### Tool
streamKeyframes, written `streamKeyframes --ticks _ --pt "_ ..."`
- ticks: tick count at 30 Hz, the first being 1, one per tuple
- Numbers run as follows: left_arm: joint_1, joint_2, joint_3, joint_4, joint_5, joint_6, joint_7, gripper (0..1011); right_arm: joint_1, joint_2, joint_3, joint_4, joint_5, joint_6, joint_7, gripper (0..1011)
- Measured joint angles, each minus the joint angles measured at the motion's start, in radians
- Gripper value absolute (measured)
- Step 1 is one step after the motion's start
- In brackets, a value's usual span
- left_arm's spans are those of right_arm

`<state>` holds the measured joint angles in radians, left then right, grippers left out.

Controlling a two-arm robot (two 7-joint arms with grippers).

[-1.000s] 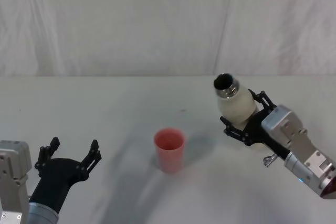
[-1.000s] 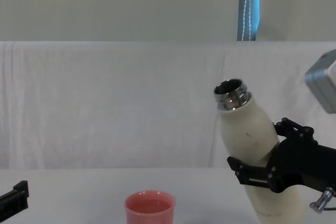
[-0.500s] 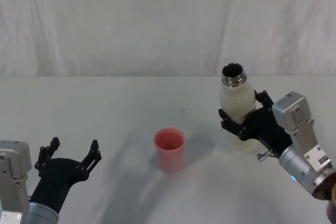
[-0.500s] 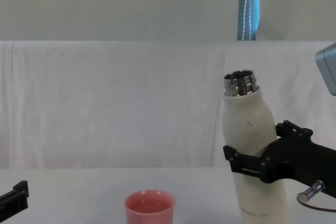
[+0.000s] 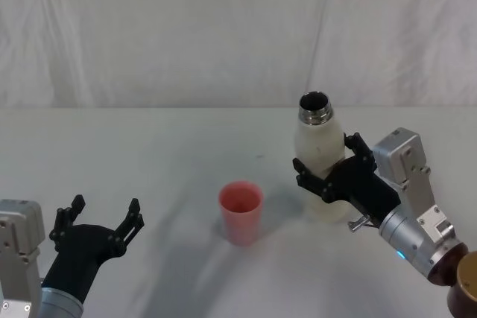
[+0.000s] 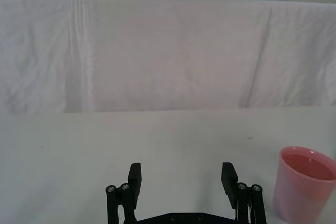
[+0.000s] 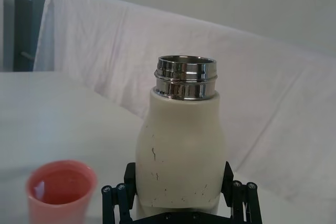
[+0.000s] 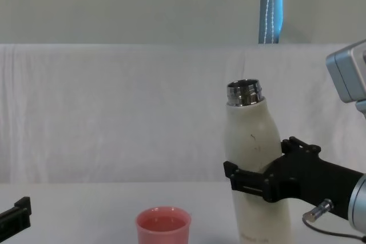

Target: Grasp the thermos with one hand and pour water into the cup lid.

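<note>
While tilted before, thermos upright now.

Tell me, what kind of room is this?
Probably a robot test setup, not a kitchen. A plain white table stands before a draped white cloth. On it stand just a thermos, held by the right gripper, and a pink cup lid. The left gripper waits open.

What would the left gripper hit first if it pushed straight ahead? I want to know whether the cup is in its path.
Probably nothing: the left gripper, open, points at bare table and the white backdrop; the cup lid sits off to the side.
</note>
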<state>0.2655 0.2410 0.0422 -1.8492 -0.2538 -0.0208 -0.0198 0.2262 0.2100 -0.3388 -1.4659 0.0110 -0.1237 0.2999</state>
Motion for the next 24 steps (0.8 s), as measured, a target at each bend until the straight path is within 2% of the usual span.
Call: streamKeyframes --ticks 1,7,11,17,24 --pt "0.000 0.000 0.000 0.000 0.000 0.000 0.000 1001 0.000 0.000 0.000 0.000 0.000 0.000 0.000 962" --pt "0.000 0.000 0.000 0.000 0.000 0.000 0.000 1001 -0.037 -0.001 0.002 -0.055 0.050 0.088 0.010 962" --pt "0.000 0.000 0.000 0.000 0.000 0.000 0.000 1001 -0.052 0.002 0.011 -0.075 0.075 0.119 0.008 962" --pt "0.000 0.000 0.000 0.000 0.000 0.000 0.000 1001 -0.055 0.003 0.023 -0.073 0.090 0.127 -0.005 962" --pt "0.000 0.000 0.000 0.000 0.000 0.000 0.000 1001 -0.052 -0.010 0.040 -0.059 0.120 0.108 -0.021 962"
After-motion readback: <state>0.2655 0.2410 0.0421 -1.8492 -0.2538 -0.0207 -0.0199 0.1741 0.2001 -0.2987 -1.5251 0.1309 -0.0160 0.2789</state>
